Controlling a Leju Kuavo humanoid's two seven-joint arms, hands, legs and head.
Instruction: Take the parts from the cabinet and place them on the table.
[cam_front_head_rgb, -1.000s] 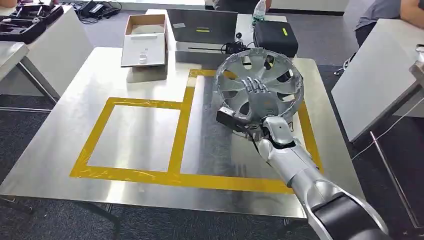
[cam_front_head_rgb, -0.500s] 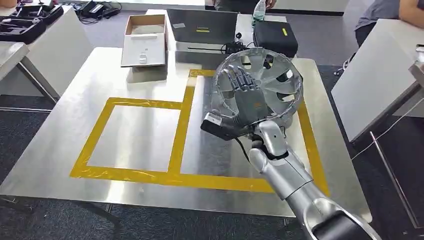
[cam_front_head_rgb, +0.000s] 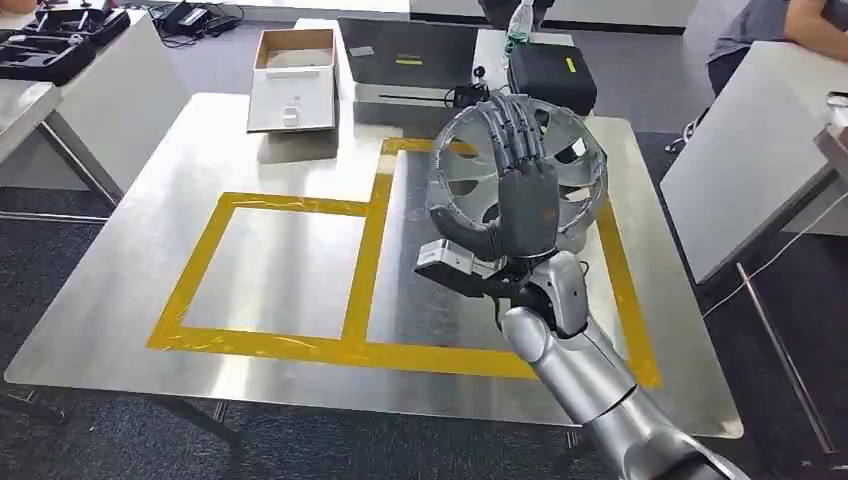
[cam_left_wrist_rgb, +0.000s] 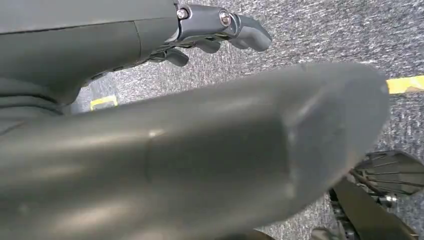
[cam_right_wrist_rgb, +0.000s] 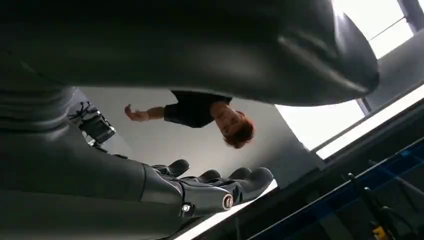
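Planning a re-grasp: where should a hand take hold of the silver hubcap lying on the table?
Probably the hubcap rim on its near edge, coming from above: it lies flat in the taped square, and the spoke openings give fingers purchase. The right hand hovers above it, fingers spread.

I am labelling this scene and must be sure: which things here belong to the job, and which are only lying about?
Belong to the job:
- wheel cover, lying on the table inside the yellow tape
- right hand, fingers spread above the cover
- metal table

Only lying about:
- open cardboard box
- black case
- plastic bottle
- laptop
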